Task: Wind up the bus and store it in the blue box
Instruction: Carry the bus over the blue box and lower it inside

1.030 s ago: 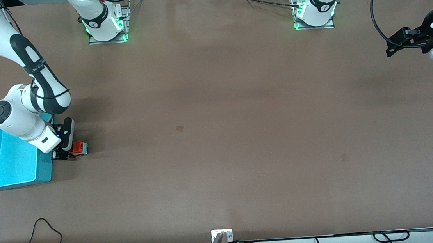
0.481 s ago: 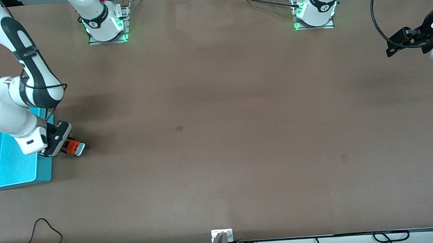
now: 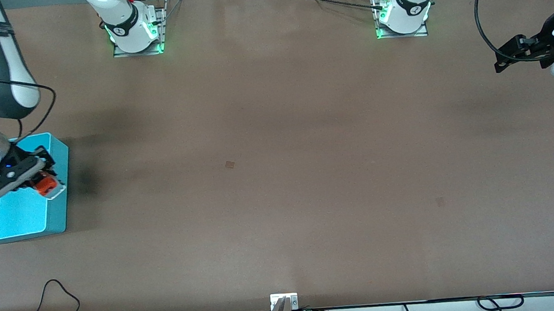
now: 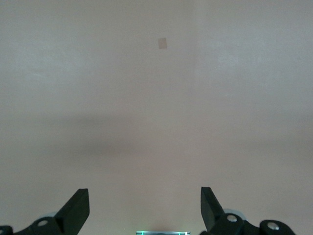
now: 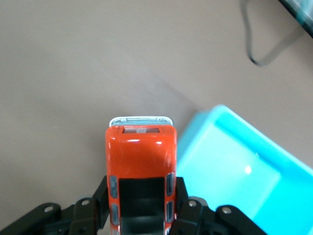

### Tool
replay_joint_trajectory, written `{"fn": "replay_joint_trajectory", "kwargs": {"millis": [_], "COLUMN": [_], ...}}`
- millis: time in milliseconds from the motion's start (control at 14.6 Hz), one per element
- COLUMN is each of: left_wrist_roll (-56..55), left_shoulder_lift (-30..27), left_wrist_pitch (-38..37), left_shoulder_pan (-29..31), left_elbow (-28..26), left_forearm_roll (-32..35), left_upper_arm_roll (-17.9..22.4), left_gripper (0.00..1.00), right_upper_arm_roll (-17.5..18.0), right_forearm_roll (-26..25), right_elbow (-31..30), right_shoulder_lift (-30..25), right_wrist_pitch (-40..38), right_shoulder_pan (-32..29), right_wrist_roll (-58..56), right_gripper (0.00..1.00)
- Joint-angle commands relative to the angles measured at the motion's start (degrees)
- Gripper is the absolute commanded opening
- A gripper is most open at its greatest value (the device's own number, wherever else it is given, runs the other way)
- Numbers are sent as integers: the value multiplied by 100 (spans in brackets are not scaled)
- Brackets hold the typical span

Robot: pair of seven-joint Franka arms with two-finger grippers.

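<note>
The small orange bus [image 3: 47, 184] [image 5: 141, 166], with its dark roof window and pale front, hangs in the air with my right gripper [image 3: 38, 182] [image 5: 142, 200] shut on its sides. It is over the rim of the blue box [image 3: 21, 213] [image 5: 234, 171], at the wall that faces the table's middle. The box stands at the right arm's end of the table. My left gripper [image 3: 501, 58] [image 4: 145, 208] waits open with nothing in it, held above the bare table at the left arm's end.
Brown tabletop stretches between the two arms. A small darker patch [image 3: 229, 164] [image 4: 162, 43] marks its middle. Cables [image 3: 58, 295] lie along the table's edge nearest the front camera, and a black cable [image 5: 254, 39] shows in the right wrist view.
My right gripper has lifted the bus off the table beside the box and carried it over the box's rim. The left arm has not moved.
</note>
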Motion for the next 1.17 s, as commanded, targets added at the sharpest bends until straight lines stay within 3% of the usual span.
{"fn": "replay_joint_trajectory", "kwargs": {"millis": [0, 343, 549, 893, 961, 1030, 1099], "left_wrist_roll": [-33, -33, -33, -33, -33, -33, -33], "left_shoulder_lift": [-45, -45, -45, -45, -45, -45, -45], "left_wrist_pitch": [-35, -35, -35, -26, -26, -26, -26], "left_shoulder_pan": [-9, -9, -9, -9, -9, -9, -9], "left_elbow": [-14, -14, -14, -14, -14, -14, -14], "left_forearm_roll": [-103, -103, -103, -103, -103, -103, -103], "left_upper_arm_roll": [30, 30, 30, 30, 30, 30, 30], "left_gripper": [100, 100, 100, 100, 100, 100, 100], "right_upper_arm_roll": [-378, -1012, -1083, -1083, -1083, -1083, -1083], "right_forearm_roll": [62, 140, 483, 624, 624, 624, 624], "right_elbow": [138, 156, 156, 147, 147, 147, 156], "right_shoulder_lift": [102, 699, 1164, 1737, 1755, 1790, 1825], "right_wrist_pitch": [-79, 526, 729, 1327, 1345, 1354, 1363], "right_shoulder_pan": [-154, -224, -408, -672, -673, -673, -673], "right_wrist_roll": [471, 1070, 1229, 1229, 1229, 1229, 1229], "right_gripper": [0, 0, 0, 2, 4, 14, 34]}}
